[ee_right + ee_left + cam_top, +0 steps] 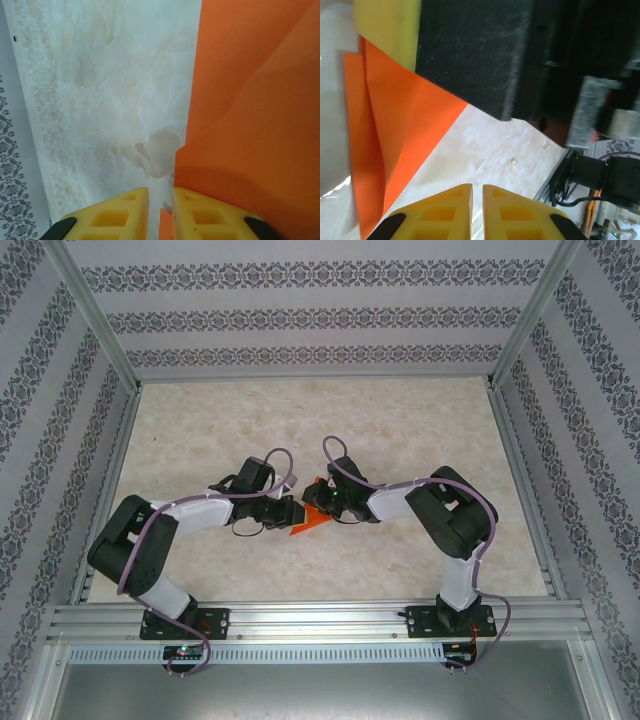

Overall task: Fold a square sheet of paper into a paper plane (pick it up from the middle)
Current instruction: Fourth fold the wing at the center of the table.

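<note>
Between the two arms, near the middle of the table (pixel 400 430), we see the orange paper (pixel 308 524) from above as a small pointed wedge. The left gripper (pixel 290 512) is just to its left and the right gripper (pixel 322 508) is at its right edge. The table is pale and marbled. Walls (pixel 320 310) with dark patterned bands close three sides, and a metal rail (pixel 320 612) carries the arm bases at the near edge.

From the left wrist, the left gripper's jaws are almost pressed together and pinch nothing, with bare table showing through the slit. The paper hangs to the left in overlapping layers with a crease, under a yellow finger (pixel 387 30) of the right gripper.

From the right wrist, a sliver of orange sits between the jaws, but the right gripper is slightly open and does not pinch the paper's edge.

We judge that several folds are made. The narrow dart shape and its last wing folds are left to do.
</note>
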Motion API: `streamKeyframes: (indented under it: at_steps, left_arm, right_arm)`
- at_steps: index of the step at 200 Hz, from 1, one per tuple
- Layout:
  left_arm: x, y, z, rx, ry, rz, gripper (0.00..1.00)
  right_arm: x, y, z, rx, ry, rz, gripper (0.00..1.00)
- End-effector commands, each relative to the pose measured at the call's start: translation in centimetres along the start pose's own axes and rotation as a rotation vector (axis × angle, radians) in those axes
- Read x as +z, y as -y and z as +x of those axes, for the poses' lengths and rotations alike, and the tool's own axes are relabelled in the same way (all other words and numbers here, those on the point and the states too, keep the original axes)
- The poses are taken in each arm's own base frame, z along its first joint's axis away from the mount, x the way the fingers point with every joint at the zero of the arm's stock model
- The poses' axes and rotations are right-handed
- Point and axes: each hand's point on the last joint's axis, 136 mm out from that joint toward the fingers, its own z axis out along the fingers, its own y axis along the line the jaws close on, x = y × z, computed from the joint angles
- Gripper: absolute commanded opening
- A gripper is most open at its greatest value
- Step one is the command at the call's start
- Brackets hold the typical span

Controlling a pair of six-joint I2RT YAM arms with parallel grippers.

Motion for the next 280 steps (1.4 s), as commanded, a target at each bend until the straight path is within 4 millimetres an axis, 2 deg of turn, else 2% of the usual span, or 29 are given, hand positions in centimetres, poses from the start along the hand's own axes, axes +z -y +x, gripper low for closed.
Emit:
streamKeyframes:
  at_steps: [1,47,92,120,163,204,237,280]
  left_arm:
    - [1.1,1.4,-0.1,0.039,-0.041,0.060,0.15]
    - [1.7,-1.2,0.1,0.036,-0.049,-0.040,0.12]
    - [2.2,-2.8,0.7,0.025,-0.069,-0.074,0.11]
    - [1.9,-4.2,0.8,0.015,-0.058,-0.101,0.10]
    - [1.3,-5.0,0.7,-0.016,-0.040,-0.096,0.09]
    - [1.8,-6.3,2.0,-0.060,-0.070,-0.103,0.08]
    - [0.9,-7.5,2.3,-0.096,-0.056,-0.140,0.06]
    - [-1.1,-8.0,2.4,-0.126,-0.020,-0.196,0.05]
  right_arm:
    - [0.6,5.4,1.9,0.033,-0.039,0.177,0.21]
    - [0.7,5.9,2.1,0.036,-0.043,0.189,0.21]
    - [0.7,6.2,2.2,0.037,-0.045,0.194,0.21]
    - [0.8,6.4,2.4,0.039,-0.052,0.198,0.21]
    - [0.7,6.8,2.5,0.041,-0.054,0.209,0.21]
    - [0.8,6.8,2.4,0.040,-0.054,0.212,0.21]
    - [0.7,6.9,2.5,0.038,-0.056,0.219,0.21]
    - [0.6,7.5,2.5,0.037,-0.057,0.247,0.21]
